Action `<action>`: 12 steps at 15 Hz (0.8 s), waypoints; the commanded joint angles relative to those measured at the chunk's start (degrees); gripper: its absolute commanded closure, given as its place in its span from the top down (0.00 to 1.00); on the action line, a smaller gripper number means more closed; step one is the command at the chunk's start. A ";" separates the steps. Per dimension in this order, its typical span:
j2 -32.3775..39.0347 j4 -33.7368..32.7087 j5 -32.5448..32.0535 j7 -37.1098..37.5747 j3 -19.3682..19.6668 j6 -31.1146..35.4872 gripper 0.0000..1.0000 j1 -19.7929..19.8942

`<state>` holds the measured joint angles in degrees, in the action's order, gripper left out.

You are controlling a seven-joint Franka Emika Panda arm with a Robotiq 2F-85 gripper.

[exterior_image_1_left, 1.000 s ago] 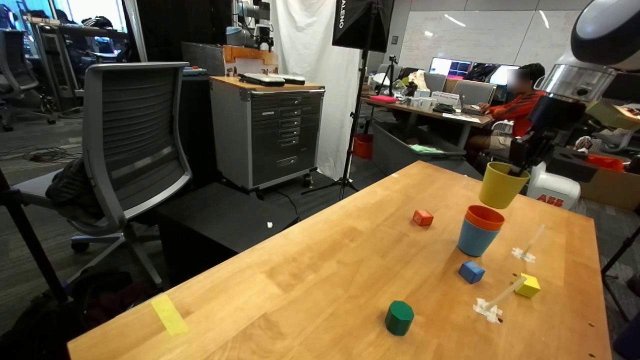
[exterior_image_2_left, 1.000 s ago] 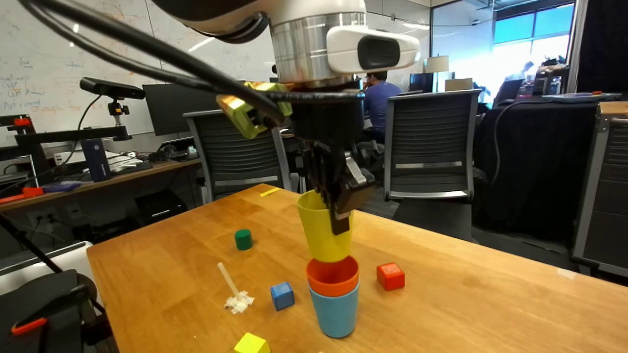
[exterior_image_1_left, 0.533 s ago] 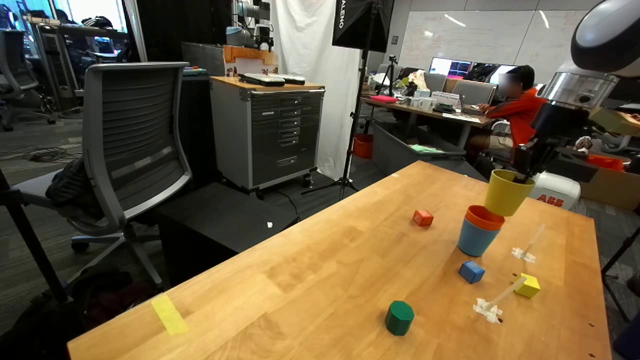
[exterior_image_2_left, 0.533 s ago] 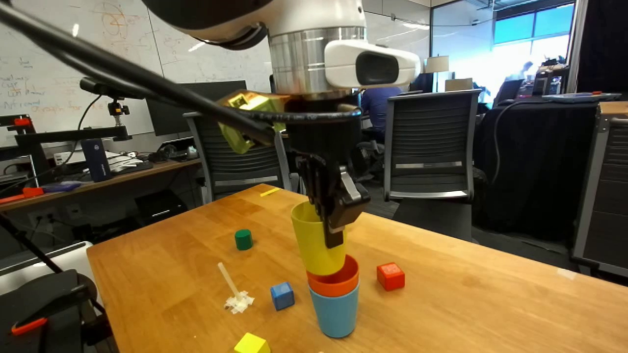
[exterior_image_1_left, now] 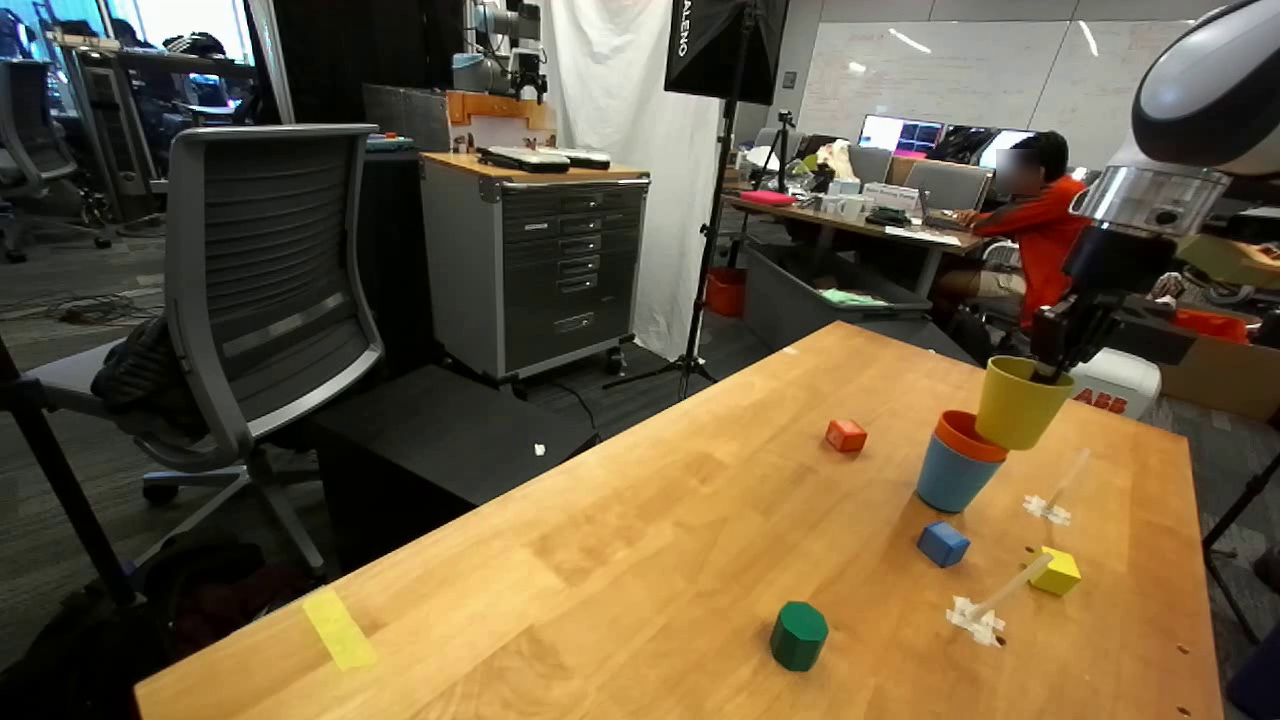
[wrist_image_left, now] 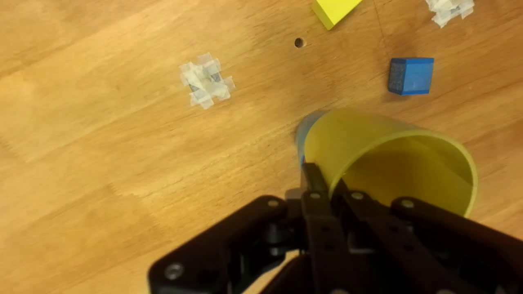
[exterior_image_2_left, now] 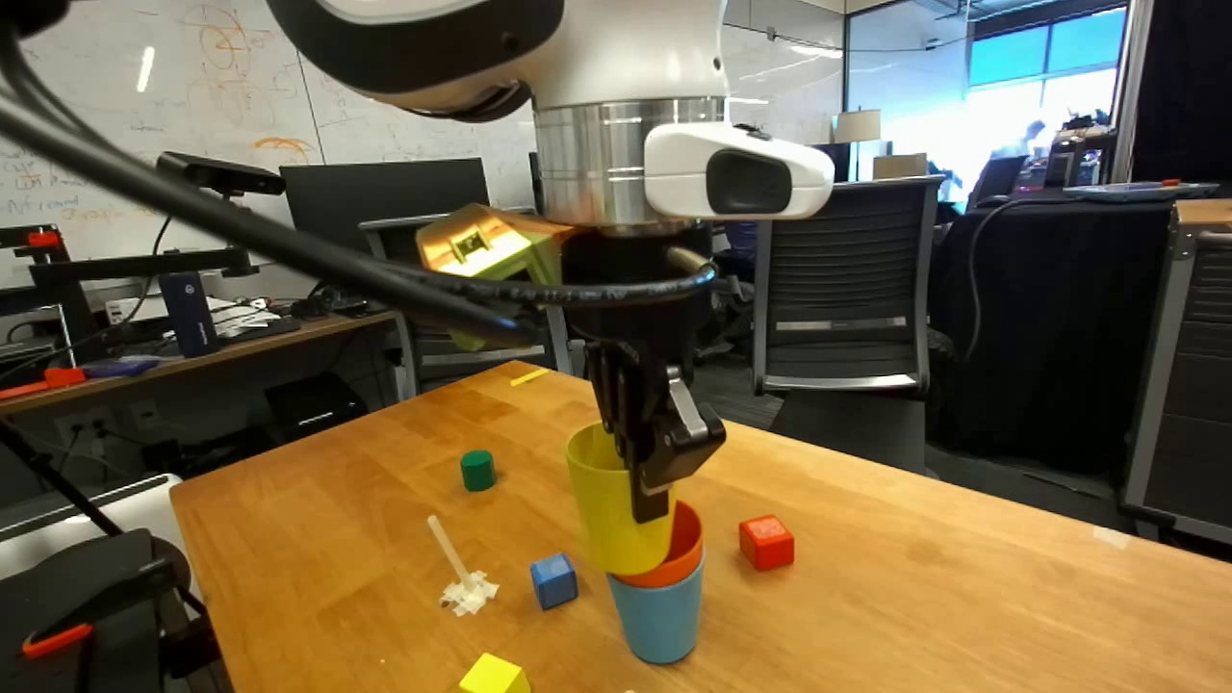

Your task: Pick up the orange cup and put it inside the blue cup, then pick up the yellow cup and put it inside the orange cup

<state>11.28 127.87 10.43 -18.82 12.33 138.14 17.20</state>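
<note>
My gripper (exterior_image_1_left: 1046, 374) is shut on the wall of the yellow cup (exterior_image_1_left: 1018, 405), one finger inside and one outside, as the wrist view (wrist_image_left: 329, 185) shows. The yellow cup is tilted, its mouth up. The orange cup (exterior_image_2_left: 681, 558) is nested in the blue cup (exterior_image_2_left: 659, 616), which stands on the table; its rim shows above the blue one. In both exterior views the yellow cup's lower end overlaps the orange rim, off to one side. I cannot tell whether they touch. In the wrist view the yellow cup hides most of the blue cup (wrist_image_left: 304, 128) and the orange cup.
A red block (exterior_image_1_left: 846, 435), a blue block (exterior_image_1_left: 943, 544), a yellow block (exterior_image_1_left: 1058, 572) and a green block (exterior_image_1_left: 799, 636) lie around the cups. Two thin sticks stand taped to the table, one near the yellow block (exterior_image_1_left: 1012, 588). Yellow tape (exterior_image_1_left: 340, 628) marks the far end.
My gripper has lowered with the yellow cup and moved a little sideways. The cup's lower end now overlaps the orange rim more. The nested cups seem shifted very slightly.
</note>
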 commanded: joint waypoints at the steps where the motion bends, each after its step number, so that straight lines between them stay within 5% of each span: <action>1: -0.36 -0.93 1.09 -2.57 -0.44 -2.28 0.05 1.01; 7: -1.18 -0.61 2.54 -4.77 -0.73 -2.19 0.05 1.18; 12: -1.26 -1.27 10.62 -11.08 -2.11 -1.72 0.05 2.01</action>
<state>11.11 127.43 15.89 -24.81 11.91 137.50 17.41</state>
